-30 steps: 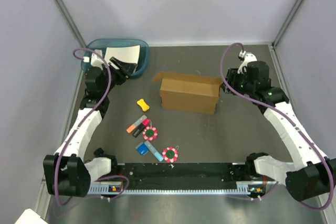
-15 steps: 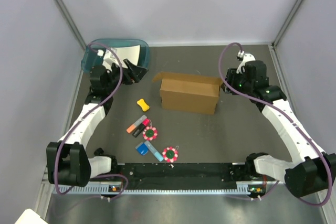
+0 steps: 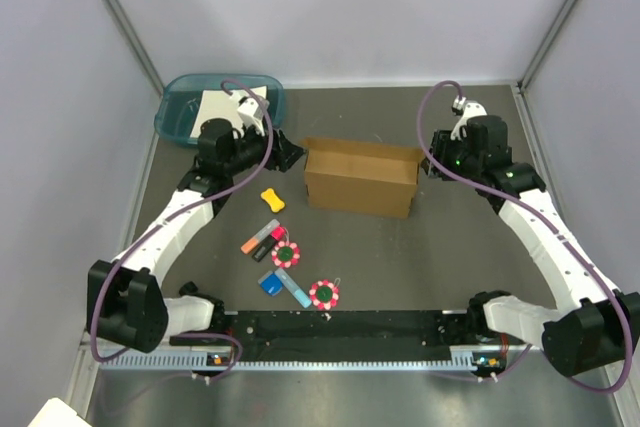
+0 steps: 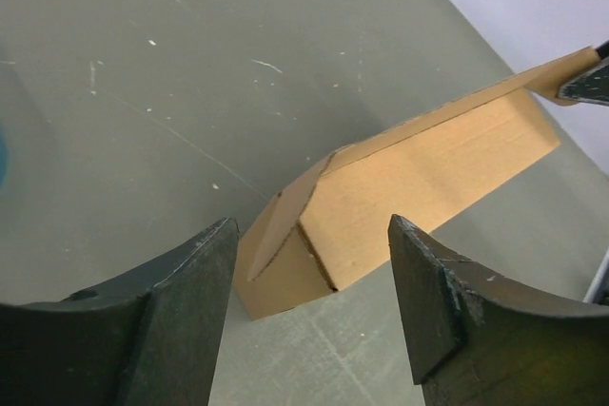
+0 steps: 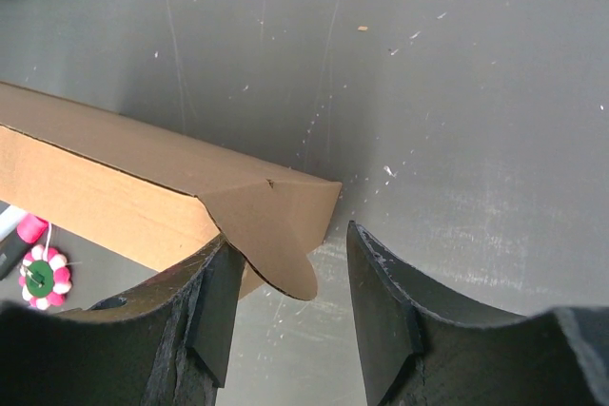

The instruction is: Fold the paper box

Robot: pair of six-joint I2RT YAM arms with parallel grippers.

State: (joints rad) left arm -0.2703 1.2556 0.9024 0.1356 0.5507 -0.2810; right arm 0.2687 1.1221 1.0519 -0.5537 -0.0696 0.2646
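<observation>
on the table [image 3: 450, 267] stands the box [image 3: 360, 179]; left gripper [image 4: 312, 230] is spread near one end, right gripper [image 5: 290, 240] spread (around a flap [image 5: 276, 221]).

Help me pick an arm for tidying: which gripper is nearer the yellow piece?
Left. The left gripper is beyond the yellow piece, at the left end of the paper box; the right gripper is across the box, at its right end.

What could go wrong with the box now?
The paper box stands loose, gripped by neither arm. If the open left gripper pushes its end, it might slide or tip. The open right gripper is at the other end's flap and could crumple it when closing.
</observation>
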